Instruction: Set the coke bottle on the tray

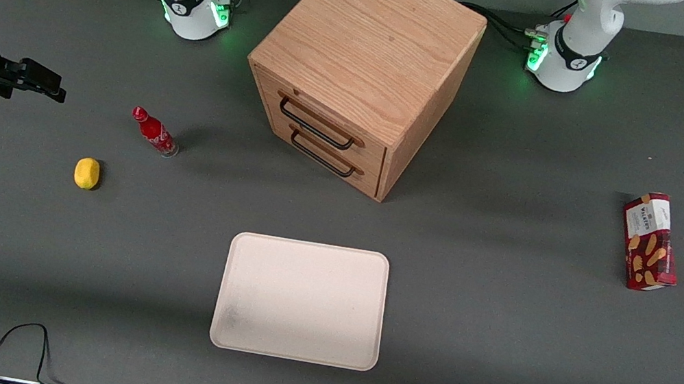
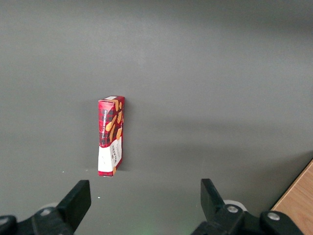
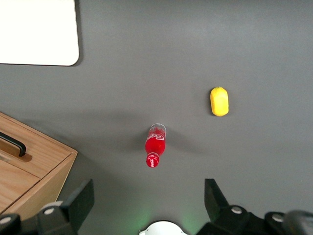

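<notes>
The coke bottle (image 1: 154, 133), small and red with a red cap and a clear base, stands upright on the grey table between the wooden cabinet and the working arm's end. It also shows in the right wrist view (image 3: 155, 146). The cream tray (image 1: 301, 300) lies flat in front of the cabinet, nearer to the front camera, with nothing on it; one corner shows in the right wrist view (image 3: 39, 34). My right gripper (image 1: 47, 83) hangs high above the table at the working arm's end, open and empty (image 3: 149, 200), well apart from the bottle.
A yellow lemon (image 1: 87, 172) lies near the bottle, nearer to the front camera (image 3: 219, 101). A wooden two-drawer cabinet (image 1: 362, 70) stands mid-table (image 3: 29, 166). A red biscuit box (image 1: 650, 241) lies toward the parked arm's end (image 2: 111, 135). A black cable (image 1: 21, 347) lies at the table's front edge.
</notes>
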Robot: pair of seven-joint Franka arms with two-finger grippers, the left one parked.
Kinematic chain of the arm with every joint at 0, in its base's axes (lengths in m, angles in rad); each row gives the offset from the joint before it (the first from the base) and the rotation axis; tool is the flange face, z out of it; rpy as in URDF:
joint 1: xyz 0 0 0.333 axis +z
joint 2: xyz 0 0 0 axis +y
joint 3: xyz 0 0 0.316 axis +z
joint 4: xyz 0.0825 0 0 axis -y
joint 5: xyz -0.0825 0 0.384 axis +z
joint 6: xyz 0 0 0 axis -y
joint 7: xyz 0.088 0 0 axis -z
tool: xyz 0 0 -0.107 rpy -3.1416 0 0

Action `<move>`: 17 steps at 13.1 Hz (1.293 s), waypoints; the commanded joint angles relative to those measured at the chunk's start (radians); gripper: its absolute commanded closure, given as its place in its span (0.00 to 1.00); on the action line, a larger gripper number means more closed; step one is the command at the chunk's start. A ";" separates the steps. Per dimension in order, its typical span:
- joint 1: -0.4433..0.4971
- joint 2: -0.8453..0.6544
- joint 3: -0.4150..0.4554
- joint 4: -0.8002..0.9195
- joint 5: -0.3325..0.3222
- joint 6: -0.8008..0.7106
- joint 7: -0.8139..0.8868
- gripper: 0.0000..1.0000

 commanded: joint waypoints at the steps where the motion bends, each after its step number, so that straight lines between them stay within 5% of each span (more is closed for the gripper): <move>1: 0.001 0.013 0.000 0.033 0.013 -0.023 0.019 0.00; 17: 0.009 0.013 0.001 0.045 0.002 -0.044 0.019 0.00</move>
